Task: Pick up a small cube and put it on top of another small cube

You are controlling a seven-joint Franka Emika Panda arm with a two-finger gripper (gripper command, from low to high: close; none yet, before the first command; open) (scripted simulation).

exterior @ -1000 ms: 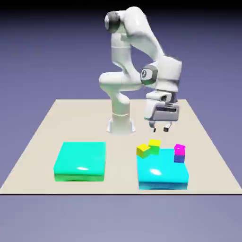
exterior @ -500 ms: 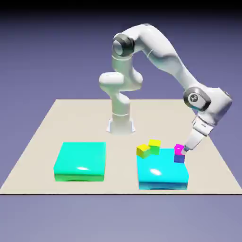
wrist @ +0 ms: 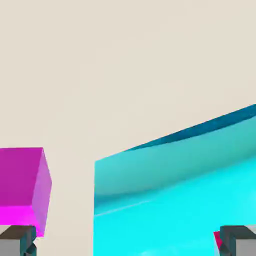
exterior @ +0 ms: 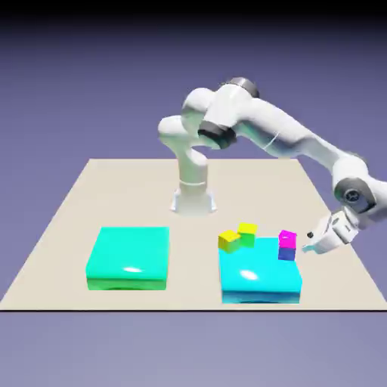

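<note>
Blue-violet backdrop surrounds a beige table (exterior: 68,219), where a green block (exterior: 128,257) lies toward the exterior view's left and a cyan block (exterior: 259,278) toward its right. On the cyan block's far right corner the pink cube (exterior: 288,239) sits just behind another cube (exterior: 286,253), and two yellow cubes (exterior: 237,236) rest at the block's far left corner. To the right of the pink cube, near but apart from it, the gripper (exterior: 308,247) hangs low with its jaws spread wide and nothing between them; in the hand view a finger (wrist: 239,239) shows at the lower right, with the pink cube at lower left.
</note>
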